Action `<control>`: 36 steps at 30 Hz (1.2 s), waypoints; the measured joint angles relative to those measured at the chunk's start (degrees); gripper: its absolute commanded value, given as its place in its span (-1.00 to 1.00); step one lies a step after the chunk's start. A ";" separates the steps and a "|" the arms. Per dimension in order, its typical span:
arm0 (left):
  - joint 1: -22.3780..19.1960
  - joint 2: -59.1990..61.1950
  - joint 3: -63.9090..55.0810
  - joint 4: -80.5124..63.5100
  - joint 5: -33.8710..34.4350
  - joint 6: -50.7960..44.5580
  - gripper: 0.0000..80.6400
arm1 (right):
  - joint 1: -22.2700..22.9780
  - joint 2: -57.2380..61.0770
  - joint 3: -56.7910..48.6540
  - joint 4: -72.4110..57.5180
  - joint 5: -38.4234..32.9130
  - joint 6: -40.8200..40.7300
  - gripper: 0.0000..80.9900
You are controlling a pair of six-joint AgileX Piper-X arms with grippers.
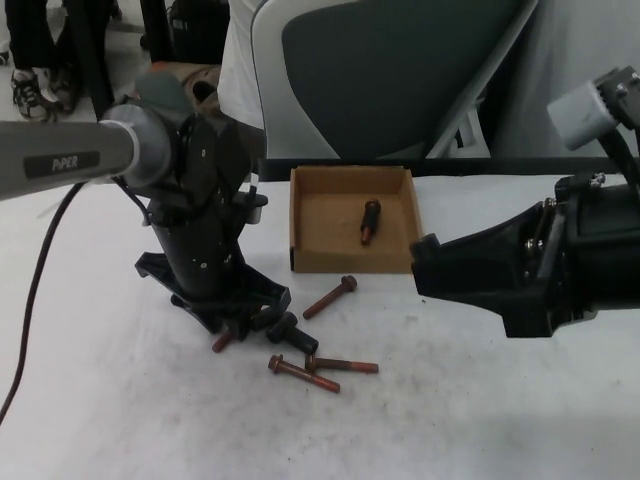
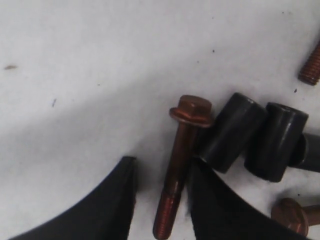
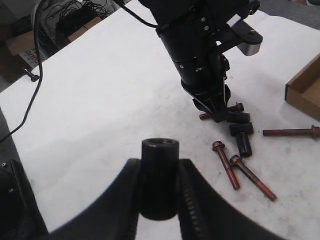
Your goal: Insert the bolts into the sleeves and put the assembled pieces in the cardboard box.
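Observation:
My left gripper (image 2: 162, 164) is down on the white table, open, its fingers either side of a copper bolt (image 2: 181, 150); in the high view the left gripper (image 1: 235, 322) stands left of the loose bolts. Two black sleeves (image 2: 232, 132) (image 2: 275, 141) lie right beside that bolt. My right gripper (image 3: 159, 166) is shut on a black sleeve (image 3: 160, 172), held upright above the table; in the high view the right gripper (image 1: 428, 266) hovers right of the cardboard box (image 1: 300, 215). One assembled piece (image 1: 369, 222) lies in the box.
Loose bolts lie near the left gripper: one (image 1: 331, 297) in front of the box, two (image 1: 303, 373) (image 1: 342, 365) closer to me. A cable (image 1: 35, 290) trails over the table's left side. A chair stands behind the box.

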 measured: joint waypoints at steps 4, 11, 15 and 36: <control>0.00 0.03 -0.17 -0.30 0.17 -0.97 -0.16 | 0.00 0.00 0.00 0.58 -1.49 -1.39 -0.99; 0.00 0.26 -0.17 -2.56 1.30 -2.32 -0.21 | 0.00 -0.75 0.00 5.03 -2.44 -4.04 -0.99; 0.00 0.38 -0.27 -3.77 2.08 -2.81 -0.29 | 0.00 -0.75 0.00 6.01 -2.44 -4.04 -0.99; 0.00 0.70 -0.27 -4.88 4.94 -6.72 -0.98 | 0.00 -3.66 0.00 13.08 -2.89 -7.71 -0.99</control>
